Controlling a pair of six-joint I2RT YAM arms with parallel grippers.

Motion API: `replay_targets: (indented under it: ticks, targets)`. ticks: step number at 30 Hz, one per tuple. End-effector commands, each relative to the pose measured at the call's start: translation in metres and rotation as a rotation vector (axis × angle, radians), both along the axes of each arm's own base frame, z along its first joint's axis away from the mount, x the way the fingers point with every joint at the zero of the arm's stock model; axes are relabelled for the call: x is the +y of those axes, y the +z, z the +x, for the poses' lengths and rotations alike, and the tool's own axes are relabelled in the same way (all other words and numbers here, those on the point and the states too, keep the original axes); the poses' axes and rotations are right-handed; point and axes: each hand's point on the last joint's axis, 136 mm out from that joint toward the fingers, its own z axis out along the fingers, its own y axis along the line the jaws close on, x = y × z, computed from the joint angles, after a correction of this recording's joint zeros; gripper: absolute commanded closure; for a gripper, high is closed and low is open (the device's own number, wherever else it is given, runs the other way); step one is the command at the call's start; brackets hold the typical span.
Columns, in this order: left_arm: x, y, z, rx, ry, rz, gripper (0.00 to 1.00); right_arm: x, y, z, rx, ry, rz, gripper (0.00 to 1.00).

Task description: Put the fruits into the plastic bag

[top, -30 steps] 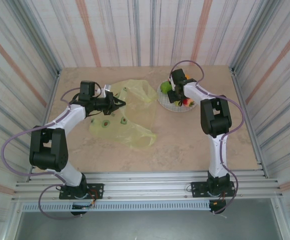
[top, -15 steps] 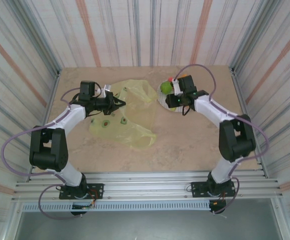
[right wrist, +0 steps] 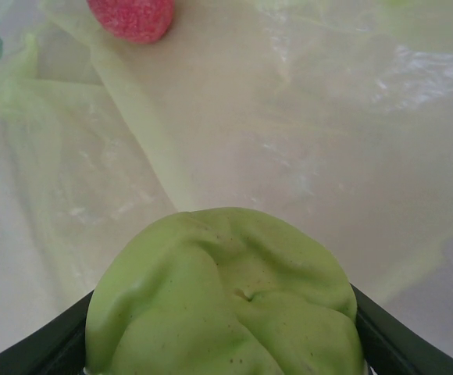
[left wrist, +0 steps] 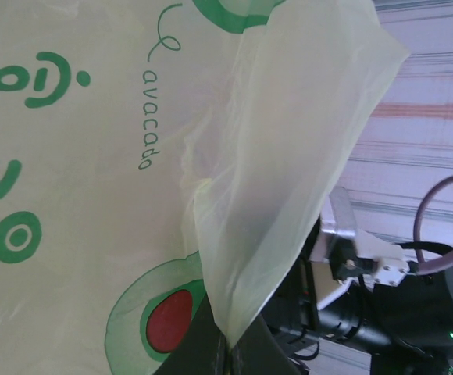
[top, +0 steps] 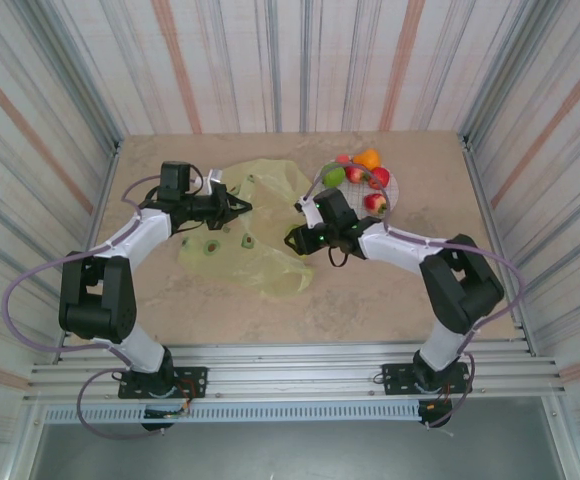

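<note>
Task partly done: the left gripper (top: 238,208), shut, pinches the plastic bag (top: 260,225) by its edge, the right gripper (top: 292,240), part-open, holds a green fruit (right wrist: 222,301) over the bag near 1 red fruit (right wrist: 131,17), and about 5 fruits (top: 375,202) remain on the plate (top: 394,188)

The work surface is a flat table (top: 370,290) with a beige, stone-like finish. Panel walls enclose it on three sides: a back wall (top: 290,60), a left wall (top: 30,150) and a right wall (top: 560,130). Each panel carries stripes in white, grey and dull orange. An aluminium rail frame (top: 300,365) runs along the near edge. Lighting is even and diffuse; shadows are faint.
</note>
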Motion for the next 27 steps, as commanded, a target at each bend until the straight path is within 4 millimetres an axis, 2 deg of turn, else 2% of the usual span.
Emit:
replay_targets:
  ticks: [1,6,17,21,27]
  targets:
    - [-0.007,0.008,-0.002,-0.018,-0.029,-0.024,1.00,0.032,0.011,0.006,-0.047,0.075,0.076,0.43]
    - [-0.008,0.009,-0.003,-0.016,-0.031,-0.029,1.00,0.064,0.014,0.008,-0.068,0.088,0.125,0.42]
    - [-0.012,0.009,-0.004,-0.009,-0.042,-0.045,1.00,0.103,0.004,0.053,0.010,-0.177,0.264,0.41]
    - [-0.012,0.010,-0.005,-0.009,-0.042,-0.048,1.00,0.115,-0.006,0.055,0.077,-0.237,0.278,0.39]
    - [-0.012,0.012,-0.005,-0.014,-0.041,-0.049,1.00,0.134,-0.012,0.048,0.155,-0.252,0.318,0.32]
